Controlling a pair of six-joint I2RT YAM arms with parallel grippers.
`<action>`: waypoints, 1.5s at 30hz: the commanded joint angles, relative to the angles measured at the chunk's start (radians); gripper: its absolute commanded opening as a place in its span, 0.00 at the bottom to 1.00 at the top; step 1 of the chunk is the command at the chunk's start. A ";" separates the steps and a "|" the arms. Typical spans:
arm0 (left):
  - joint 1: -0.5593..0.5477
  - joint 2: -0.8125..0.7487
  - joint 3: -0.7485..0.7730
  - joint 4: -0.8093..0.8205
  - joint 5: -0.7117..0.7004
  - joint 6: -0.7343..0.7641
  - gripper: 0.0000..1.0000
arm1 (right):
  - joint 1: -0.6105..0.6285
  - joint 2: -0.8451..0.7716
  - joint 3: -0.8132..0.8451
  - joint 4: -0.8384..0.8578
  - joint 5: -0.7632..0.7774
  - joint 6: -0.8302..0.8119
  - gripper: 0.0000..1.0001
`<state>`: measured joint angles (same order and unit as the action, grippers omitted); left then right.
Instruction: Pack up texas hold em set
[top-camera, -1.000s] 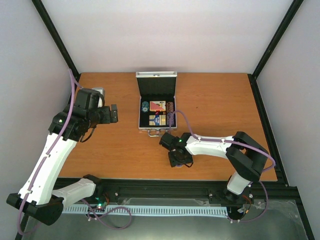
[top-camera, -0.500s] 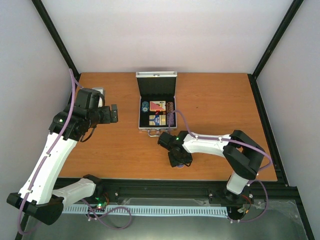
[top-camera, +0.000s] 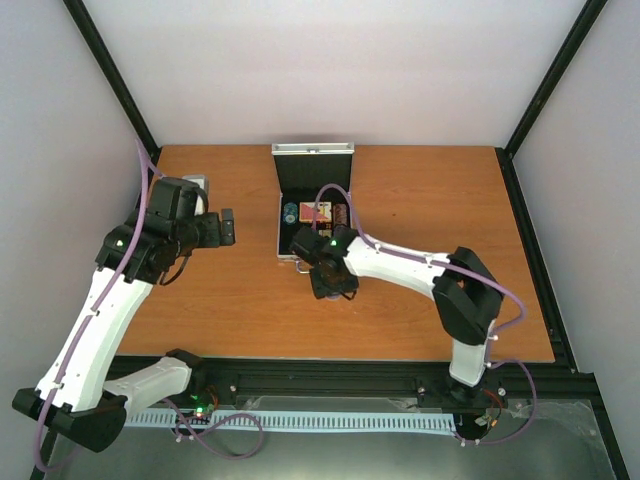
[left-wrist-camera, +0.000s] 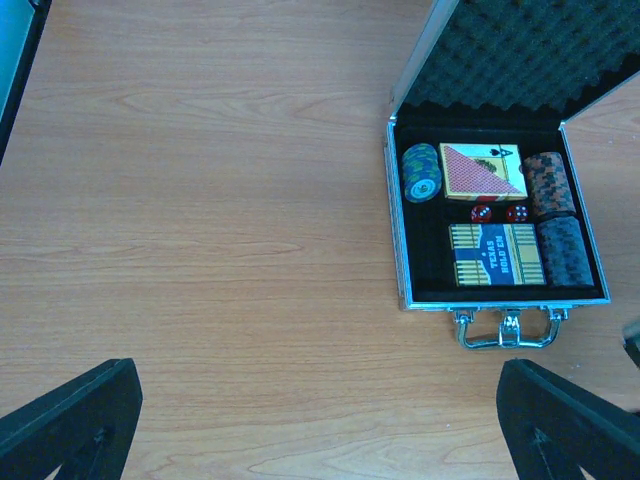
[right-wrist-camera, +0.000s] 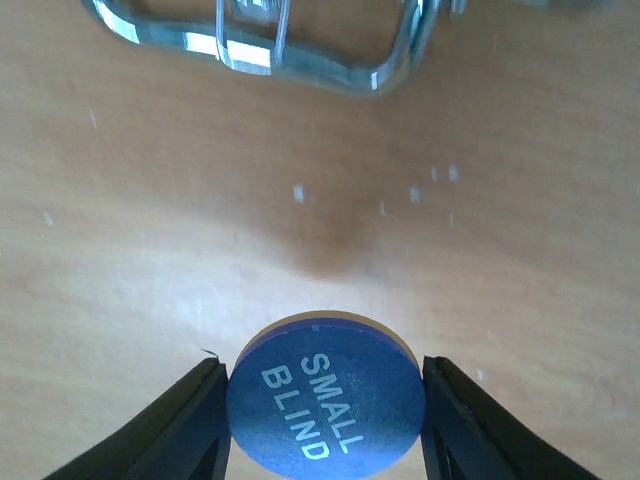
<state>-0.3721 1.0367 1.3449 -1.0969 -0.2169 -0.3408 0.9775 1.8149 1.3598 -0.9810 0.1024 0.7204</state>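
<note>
Now right claw (right-wrist-camera: 325, 410) is clenched on the blue disc (right-wrist-camera: 325, 392), one finger on each edge, "SMALL BLIND" face toward the wrist cam; the disc is clear of the desk (top-camera: 420, 200).

Vs one second ago: right arm has swung toward 10 o'clock; the claw was clear of the case (left-wrist-camera: 395, 220) at its 5 o'clock, it now sits over the front edge by the handle (left-wrist-camera: 507, 330) and hides the near compartments in the top view; its purple cable (top-camera: 335, 195) now loops over the open case; wrist cam has the handle at 12 o'clock of the disc, near but apart.

Left claw (left-wrist-camera: 315, 400) is released, jaws spread wide, hovering at 9 o'clock of the case, well apart; same pose as a second ago.

Case is at 12 o'clock on the desk, lid upright, contents unchanged:
- blue-green chip stack (left-wrist-camera: 422, 172) at rear left
- red deck (left-wrist-camera: 482, 171) at rear centre
- brown chips (left-wrist-camera: 549, 182) at rear right
- blue-yellow deck (left-wrist-camera: 497, 254) at front centre
- dark chips (left-wrist-camera: 565, 250) at front right
- two red dice (left-wrist-camera: 481, 213) between the decks
</note>
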 joint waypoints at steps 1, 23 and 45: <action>-0.003 -0.018 0.007 0.009 -0.001 0.006 1.00 | -0.060 0.102 0.163 -0.006 0.058 -0.062 0.40; -0.004 -0.059 -0.019 -0.020 -0.025 0.004 1.00 | -0.205 0.549 0.728 0.021 0.082 -0.155 0.38; -0.004 -0.057 -0.031 -0.018 -0.025 0.003 1.00 | -0.207 0.206 0.530 0.071 0.046 -0.117 0.99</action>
<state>-0.3721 0.9916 1.3098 -1.1152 -0.2329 -0.3408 0.7681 2.1948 1.9537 -0.9421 0.1558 0.5694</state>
